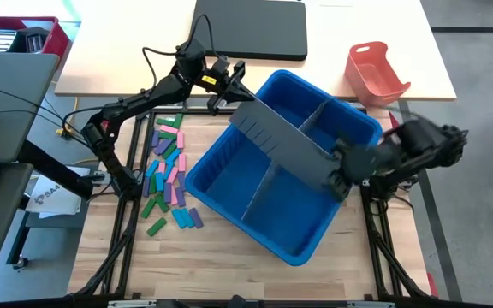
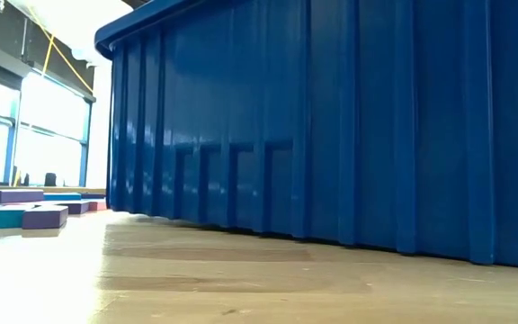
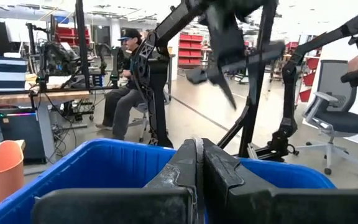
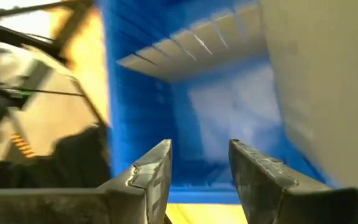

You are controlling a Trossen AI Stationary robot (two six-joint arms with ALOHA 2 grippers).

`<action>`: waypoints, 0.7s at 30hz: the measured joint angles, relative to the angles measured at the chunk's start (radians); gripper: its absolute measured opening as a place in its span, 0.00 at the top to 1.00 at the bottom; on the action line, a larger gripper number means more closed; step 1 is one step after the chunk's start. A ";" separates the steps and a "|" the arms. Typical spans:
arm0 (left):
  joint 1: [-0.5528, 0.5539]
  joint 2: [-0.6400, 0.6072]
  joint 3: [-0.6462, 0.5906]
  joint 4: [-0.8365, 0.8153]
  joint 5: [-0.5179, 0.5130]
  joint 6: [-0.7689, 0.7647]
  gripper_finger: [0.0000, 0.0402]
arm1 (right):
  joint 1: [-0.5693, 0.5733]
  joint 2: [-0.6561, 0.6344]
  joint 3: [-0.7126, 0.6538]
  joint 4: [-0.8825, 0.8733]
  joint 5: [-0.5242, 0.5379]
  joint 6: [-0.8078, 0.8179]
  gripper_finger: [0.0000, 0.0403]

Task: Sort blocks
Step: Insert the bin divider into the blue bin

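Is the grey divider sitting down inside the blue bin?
No. The divider lies tilted across the bin's top, its far end pinched by the left claw.

A big blue bin [image 1: 272,201] fills the middle of the table [image 1: 212,265] and blocks most of the low view. A grey divider sheet [image 1: 285,137] lies slanted across its top, covering part of the opening; the near compartments stay open from above. Blocks [image 1: 168,171] crowd the strip just left of the bin. Bare wood lies in front of the bin. An orange tray [image 1: 375,73] stands behind, well apart.
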 joint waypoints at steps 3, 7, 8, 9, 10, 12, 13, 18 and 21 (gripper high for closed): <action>-0.001 0.000 0.000 0.009 0.013 0.001 1.00 | 0.036 -0.017 -0.113 -0.002 -0.036 0.096 0.61; 0.000 0.000 0.000 0.008 0.013 -0.002 1.00 | 0.074 -0.041 -0.197 -0.002 -0.076 0.162 0.56; -0.001 0.000 0.000 0.008 0.013 -0.004 1.00 | 0.082 -0.046 -0.208 -0.002 -0.088 0.174 0.54; -0.001 0.000 0.000 0.008 0.013 -0.005 1.00 | 0.089 -0.053 -0.217 -0.001 -0.107 0.183 0.52; -0.001 0.000 0.000 0.008 0.012 -0.008 1.00 | 0.097 -0.061 -0.225 -0.001 -0.128 0.201 0.51; -0.002 0.000 0.000 0.010 0.010 -0.020 1.00 | 0.119 -0.079 -0.233 0.000 -0.153 0.259 0.47; -0.004 0.000 0.000 0.011 0.006 -0.023 1.00 | 0.134 -0.089 -0.238 0.000 -0.158 0.293 0.46; -0.011 0.000 0.000 0.015 -0.010 -0.024 1.00 | 0.236 -0.143 -0.340 0.000 -0.159 0.424 0.43; -0.014 0.000 0.000 0.014 -0.013 -0.024 1.00 | 0.280 -0.184 -0.442 -0.004 -0.130 0.453 0.44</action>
